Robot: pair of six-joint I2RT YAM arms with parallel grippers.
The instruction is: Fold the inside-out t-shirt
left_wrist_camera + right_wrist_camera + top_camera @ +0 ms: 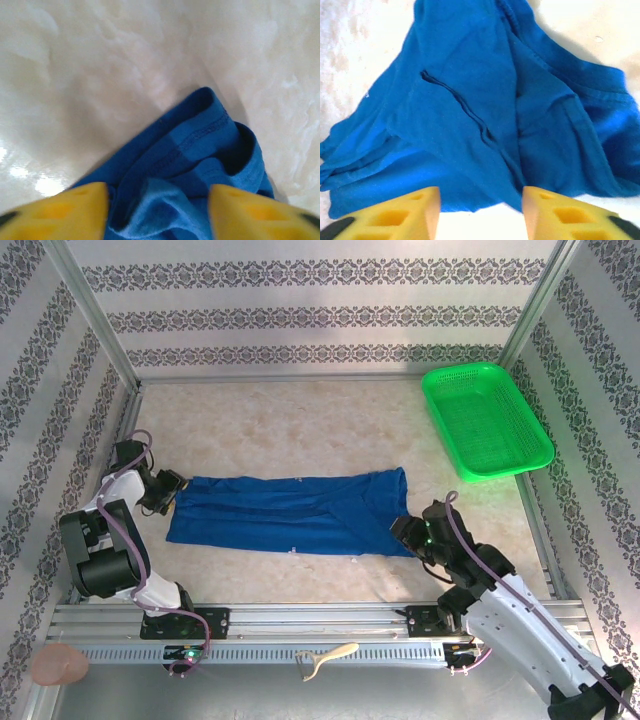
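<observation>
Surface: pale marbled table [300,420], boxed in by patterned grey-and-white walls [300,315]. A green mesh basket [487,420] sat at the far right corner, well apart from the cloth.

T-shirt [290,510]: royal blue, lying flat on the table as a long band running left to right across the middle, seams showing on the outside.

Left gripper [172,488]: at the shirt's left end. In the left wrist view its yellow fingers [80,210] stood apart, with bunched blue fabric [200,145] and a stitched hem lying loose between them. Nothing was pinched.

Right gripper [405,530]: at the shirt's right end, near edge. In the right wrist view the gripper [481,205] was spread, bare table visible in the gap, the shirt's rumpled edge [470,100] just ahead of the tips. Nothing was held.
</observation>
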